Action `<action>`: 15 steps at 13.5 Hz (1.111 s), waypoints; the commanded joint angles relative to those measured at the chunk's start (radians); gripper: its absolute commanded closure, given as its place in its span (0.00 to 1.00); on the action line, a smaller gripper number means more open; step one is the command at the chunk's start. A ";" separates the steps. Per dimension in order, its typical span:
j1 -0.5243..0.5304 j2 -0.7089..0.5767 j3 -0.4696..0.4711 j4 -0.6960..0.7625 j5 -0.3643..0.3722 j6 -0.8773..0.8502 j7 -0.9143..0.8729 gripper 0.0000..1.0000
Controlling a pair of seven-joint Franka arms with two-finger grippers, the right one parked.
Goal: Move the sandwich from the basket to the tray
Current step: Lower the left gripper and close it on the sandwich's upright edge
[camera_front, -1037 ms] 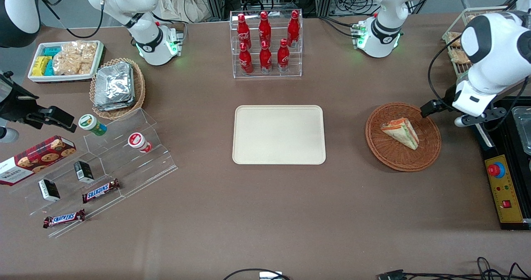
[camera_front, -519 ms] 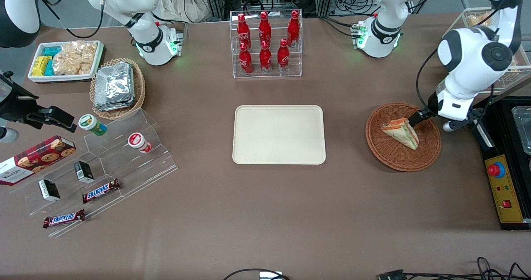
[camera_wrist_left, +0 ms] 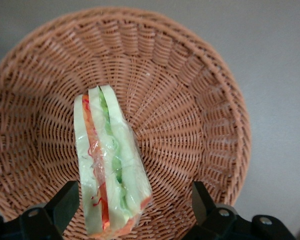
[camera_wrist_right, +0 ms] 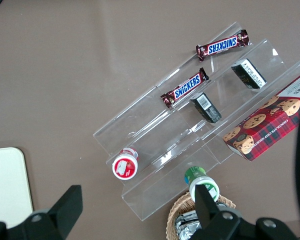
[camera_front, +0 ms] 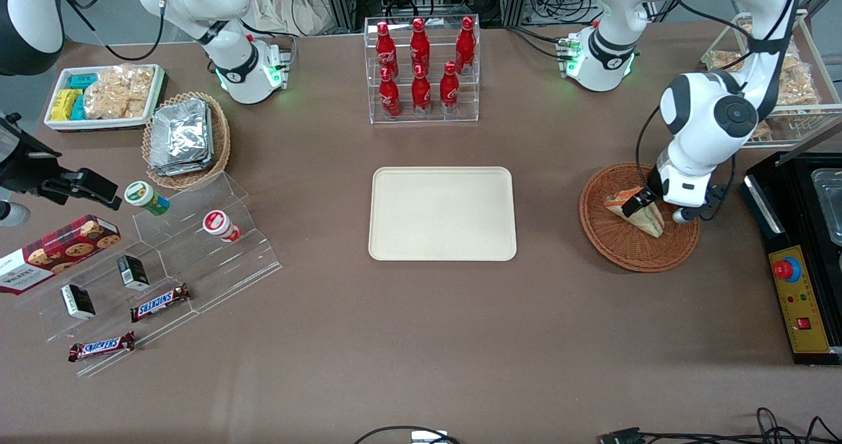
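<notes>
At frame centre the table (camera_front: 421, 339) carries the bare tray (camera_front: 442, 214), waiting; the basket (camera_front: 677, 250) sits right of it. Above the basket's sandwich (camera_front: 651, 219) hangs the end effector (camera_wrist_left: 132, 210), fingers spread to straddle the wedge, apparently ready to grip.

Even, diffuse overhead lighting; the brown table (camera_front: 421, 339) shows only soft, short shadows beneath the tray (camera_front: 442, 250) and the basket (camera_front: 615, 250). Weak glare marks the clear acrylic racks and the foil packets (camera_front: 181, 135). The front view is sharp throughout, with slight darkening toward its corners. In the left wrist view the sandwich (camera_wrist_left: 110, 165) wrap carries small highlights, and the gripper (camera_wrist_left: 132, 212), nearest the lens, appears dark and slightly soft.
</notes>
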 commanded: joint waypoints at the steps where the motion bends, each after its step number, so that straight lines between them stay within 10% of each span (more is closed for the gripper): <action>1: -0.009 -0.007 0.005 -0.031 -0.008 0.030 -0.016 0.00; 12: 0.004 0.039 0.008 -0.044 0.000 0.073 -0.019 0.06; 15: 0.005 0.048 0.012 -0.044 0.000 0.090 -0.016 0.53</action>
